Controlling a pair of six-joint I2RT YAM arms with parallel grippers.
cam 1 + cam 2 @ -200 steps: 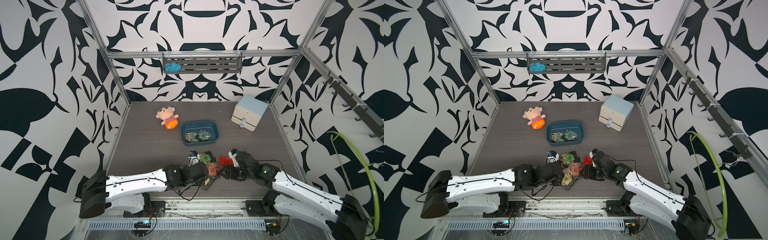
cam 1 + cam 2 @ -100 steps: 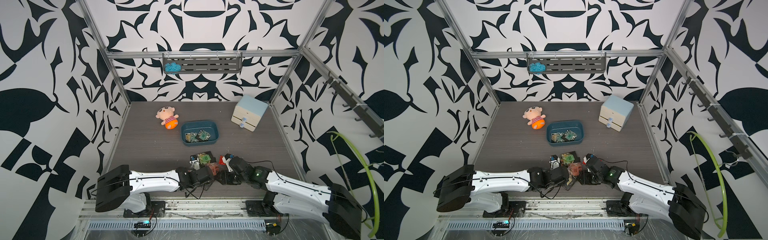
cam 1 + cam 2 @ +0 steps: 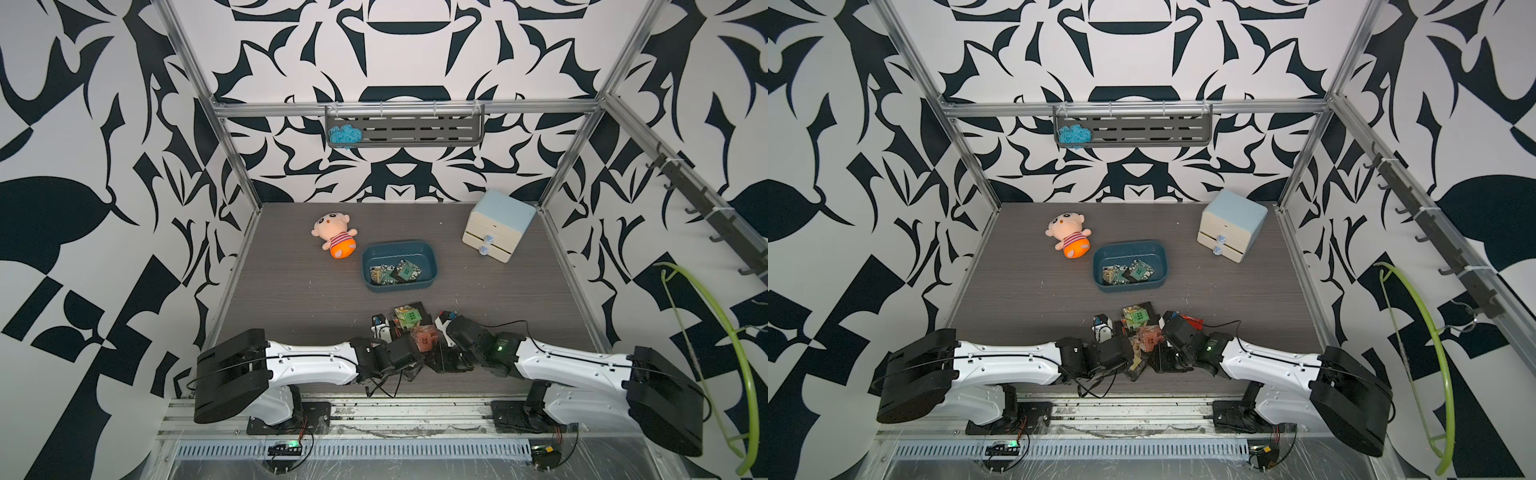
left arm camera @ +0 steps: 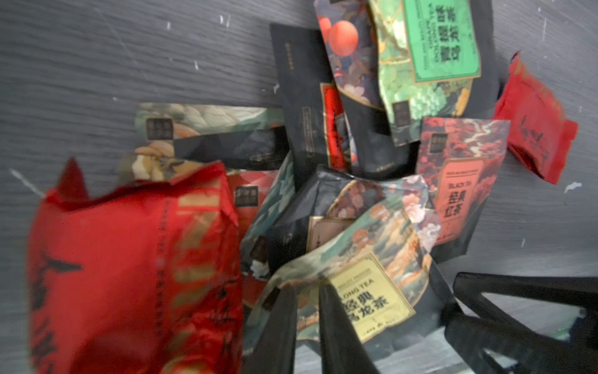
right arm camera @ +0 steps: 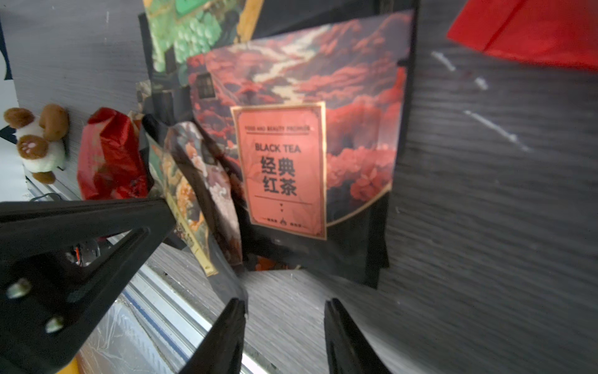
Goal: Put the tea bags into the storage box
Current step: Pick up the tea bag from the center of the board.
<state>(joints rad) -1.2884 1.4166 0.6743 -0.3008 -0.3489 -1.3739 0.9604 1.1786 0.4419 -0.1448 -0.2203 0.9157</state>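
Left wrist view: the left gripper (image 4: 305, 289) has its jaws drawn close together on the edge of a yellow-label tea bag (image 4: 365, 298). That bag curls up off the dark wood-grain table (image 4: 97, 64). The other loose tea bags (image 4: 372, 136) lie overlapping just beyond it, some red, some black, one with a green label.

Right wrist view: the right gripper (image 5: 284, 306) stands partly open, with only bare table between its tips. A black-tea bag (image 5: 281, 168) leans among the other bags just ahead of them, untouched.

In both top views the loose pile sits in the lower centre of the frame, where the two grippers meet. The storage box (image 3: 432, 270) stands just above the pile, near the middle of the frame. Several tea bags already lie inside the box, in its lower left part.
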